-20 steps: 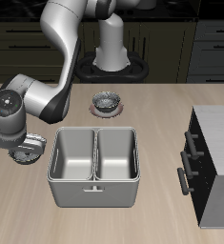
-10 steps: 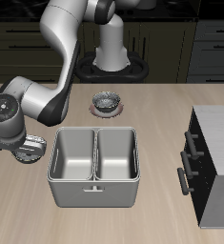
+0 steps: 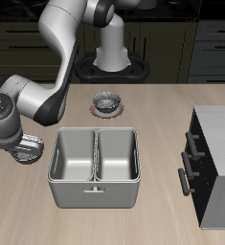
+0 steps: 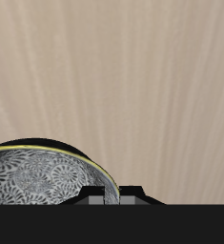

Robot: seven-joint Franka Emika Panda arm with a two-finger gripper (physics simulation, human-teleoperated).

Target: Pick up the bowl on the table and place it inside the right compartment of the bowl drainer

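The bowl (image 3: 33,150) sits low by the table at about 9 o'clock from the bowl drainer (image 3: 95,188), just beside its outer wall, with the gripper (image 3: 24,145) directly over it. In the wrist view its speckled inside and thin rim (image 4: 32,176) lie close against the fingers, but I cannot tell whether they are pinched on the rim or apart. It looks like glazed ware: stiff, light, slick and likely to chip. A pinch across the rim wall seems the only sound hold. The right compartment (image 3: 117,158) is the far well, so the near well and centre wall must be cleared. The look-alike bowl on its saucer (image 3: 106,101) at 12 o'clock and the cabinet (image 3: 214,158) at 3 o'clock stand well apart.
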